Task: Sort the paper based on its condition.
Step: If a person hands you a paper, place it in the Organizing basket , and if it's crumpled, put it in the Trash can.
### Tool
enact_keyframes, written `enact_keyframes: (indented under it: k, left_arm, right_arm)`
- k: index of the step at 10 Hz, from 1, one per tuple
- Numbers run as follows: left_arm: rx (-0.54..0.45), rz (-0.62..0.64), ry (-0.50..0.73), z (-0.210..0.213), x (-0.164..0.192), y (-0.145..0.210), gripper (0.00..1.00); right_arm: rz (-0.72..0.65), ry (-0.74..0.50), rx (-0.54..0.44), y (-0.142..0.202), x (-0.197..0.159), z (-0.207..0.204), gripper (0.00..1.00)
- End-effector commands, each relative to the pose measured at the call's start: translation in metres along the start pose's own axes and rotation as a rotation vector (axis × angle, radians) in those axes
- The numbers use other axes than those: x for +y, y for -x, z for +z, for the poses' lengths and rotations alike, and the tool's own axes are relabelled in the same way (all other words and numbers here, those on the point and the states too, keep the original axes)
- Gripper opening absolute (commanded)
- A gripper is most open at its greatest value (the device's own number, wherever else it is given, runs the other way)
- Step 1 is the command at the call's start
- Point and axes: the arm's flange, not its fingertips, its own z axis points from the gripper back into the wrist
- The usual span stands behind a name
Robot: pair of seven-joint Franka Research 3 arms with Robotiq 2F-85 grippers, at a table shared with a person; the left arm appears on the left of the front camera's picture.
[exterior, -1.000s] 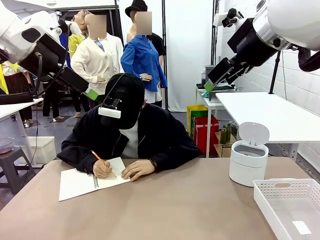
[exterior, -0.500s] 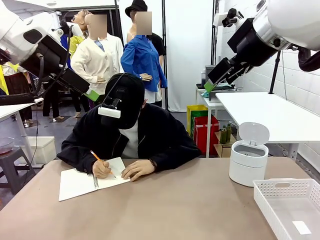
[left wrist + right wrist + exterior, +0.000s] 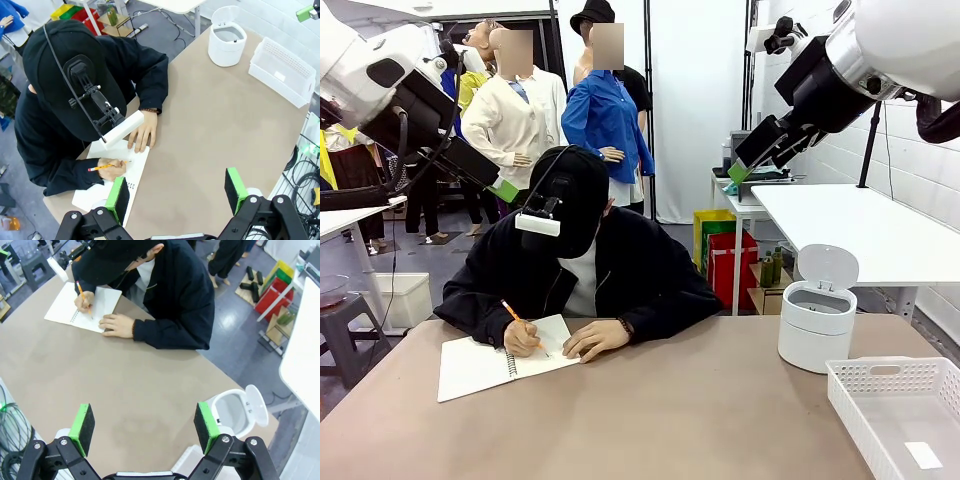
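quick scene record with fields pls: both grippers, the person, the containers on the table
left gripper: open, holding nothing, raised above the brown table
right gripper: open, holding nothing, raised above the table
person: seated at the far side, writing with an orange pencil in a white spiral-bound notebook
round white bin: lid up, on the table's right side
white perforated plastic basket: near right corner, in front of the bin

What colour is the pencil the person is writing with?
Orange. The pencil shows best in the left wrist view, held over the notebook page.
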Motion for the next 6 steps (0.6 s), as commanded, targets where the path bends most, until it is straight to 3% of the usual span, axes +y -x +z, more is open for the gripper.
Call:
enact_keyframes:
  k: [1,6]
  left_arm:
    - [0.002,0.003,0.003,0.0,0.0004,0.0004,1.0]
    - [0.002,0.003,0.003,0.0,0.0004,0.0004,1.0]
  right_arm:
    - [-0.004,-0.001,0.001,0.0003,-0.0001,-0.0002,1.0]
    - [-0.004,-0.001,0.001,0.0003,-0.0001,-0.0002,1.0]
